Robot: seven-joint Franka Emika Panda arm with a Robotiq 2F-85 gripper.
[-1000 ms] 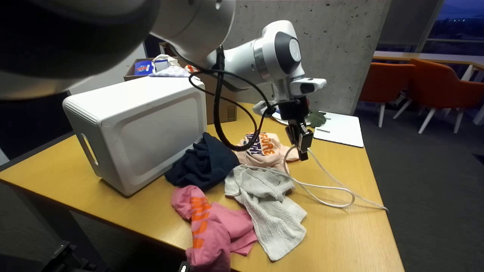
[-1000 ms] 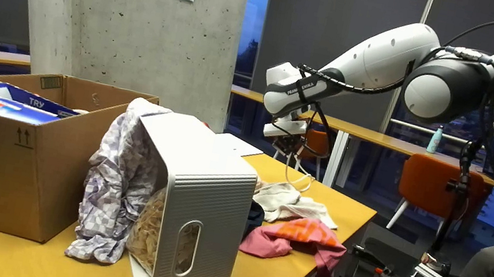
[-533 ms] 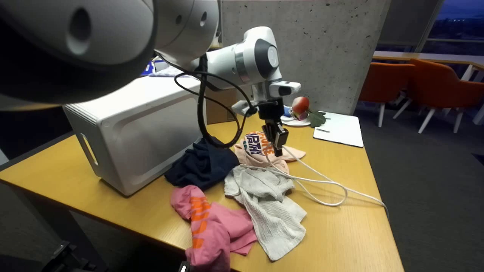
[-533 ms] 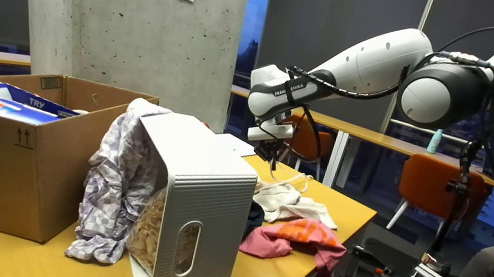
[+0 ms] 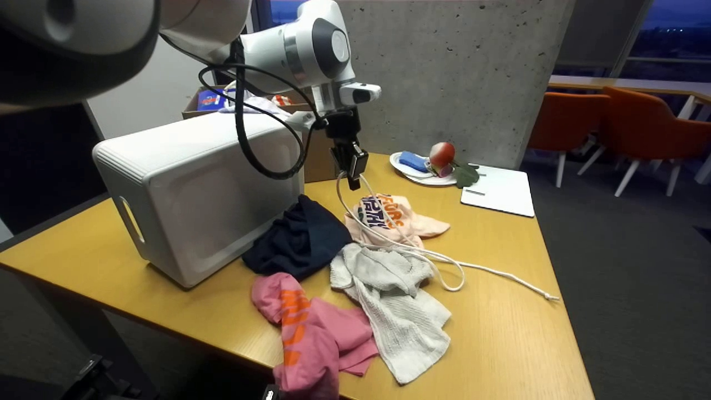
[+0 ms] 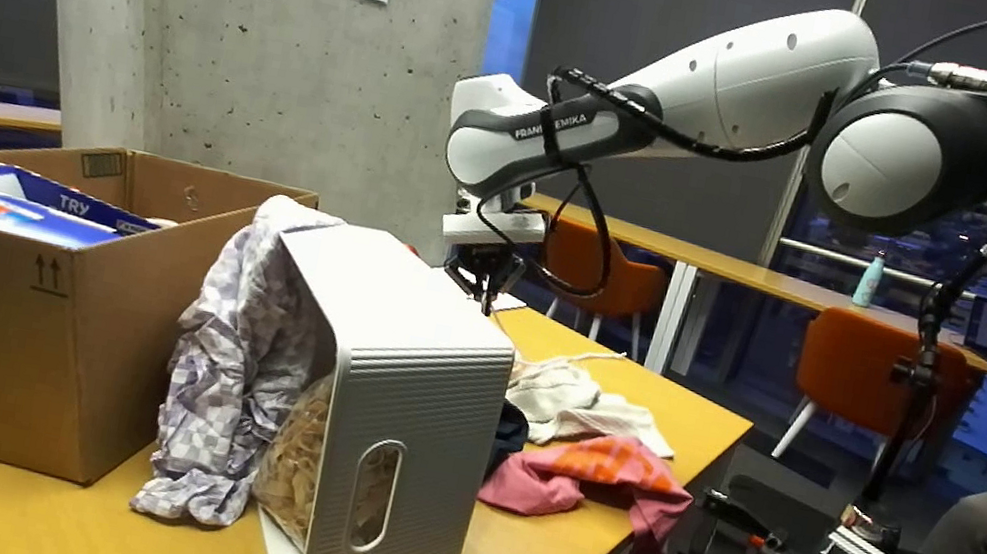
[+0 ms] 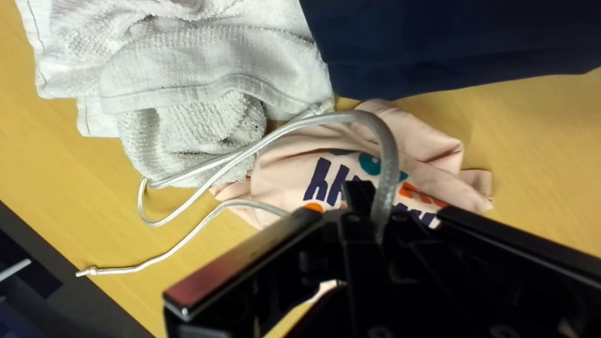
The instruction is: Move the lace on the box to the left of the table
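Observation:
The lace is a thin white cord (image 5: 500, 272); it also shows in the wrist view (image 7: 387, 155). My gripper (image 5: 354, 179) is shut on the lace and holds it in the air near the cardboard box, right of the white box (image 5: 233, 189) in that exterior view. In the wrist view the lace runs up between the fingertips (image 7: 375, 206). The lace hangs down in a loop over the peach cloth and grey towel. Its knotted end lies on the table (image 5: 511, 344) near the edge. In an exterior view the gripper (image 6: 487, 296) is behind the white box (image 6: 435, 318).
A navy cloth (image 5: 303, 239), peach cloth (image 5: 397, 216), grey towel (image 5: 394, 300) and pink cloth (image 5: 325, 328) lie on the table. An open cardboard box (image 6: 138, 336) stands beyond the white box. A plate (image 5: 395, 161) with a blue sponge and a whiteboard (image 5: 500, 189) are at the back.
My gripper has moved left and, lately, upward in an exterior view, with the lace in it. The lace's trailing end has been drawn in from over the table's edge.

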